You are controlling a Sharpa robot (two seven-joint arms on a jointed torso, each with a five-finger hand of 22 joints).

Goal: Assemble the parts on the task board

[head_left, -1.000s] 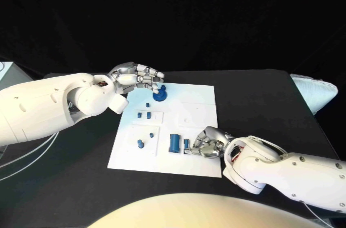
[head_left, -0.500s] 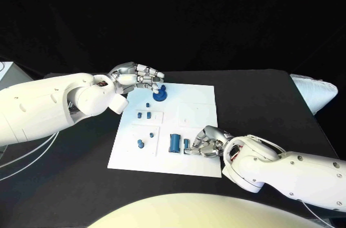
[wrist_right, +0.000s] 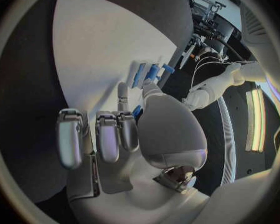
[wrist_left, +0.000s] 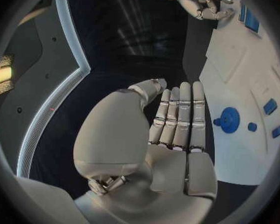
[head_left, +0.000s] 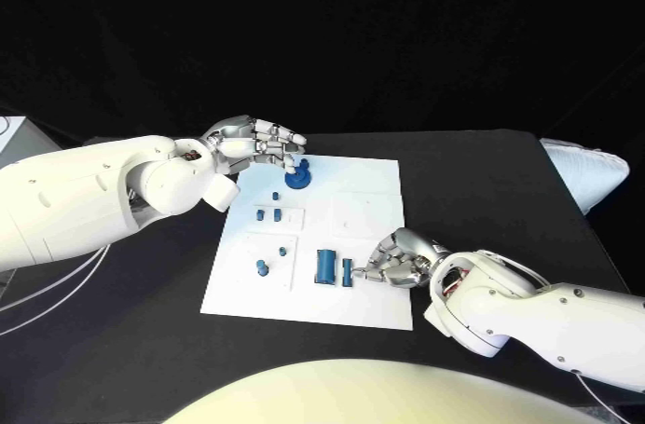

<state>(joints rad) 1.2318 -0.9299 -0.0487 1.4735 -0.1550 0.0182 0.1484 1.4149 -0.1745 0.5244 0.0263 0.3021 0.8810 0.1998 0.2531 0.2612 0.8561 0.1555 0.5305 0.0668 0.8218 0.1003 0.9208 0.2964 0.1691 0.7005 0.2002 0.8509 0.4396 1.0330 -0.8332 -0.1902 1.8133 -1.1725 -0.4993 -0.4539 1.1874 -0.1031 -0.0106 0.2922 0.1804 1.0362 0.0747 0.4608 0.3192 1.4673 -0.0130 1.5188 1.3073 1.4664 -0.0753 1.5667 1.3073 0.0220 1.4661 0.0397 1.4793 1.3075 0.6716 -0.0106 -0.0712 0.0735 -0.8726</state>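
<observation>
right robot hand [head_left: 397, 259] covers whatever its fingertips touch by the narrow blue part [head_left: 347, 273], contact unclear

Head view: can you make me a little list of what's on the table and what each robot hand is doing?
table: black
task board: white plate in the middle of the table
gear part: blue, round, at the board's far edge
long part: blue bar lying on the board's near half
small parts: several blue pieces, e.g.
left hand: fingers curled, beside the gear part; whether it touches is unclear
right hand: at the board's near right, fingertips by a small blue piece; grip unclear
</observation>
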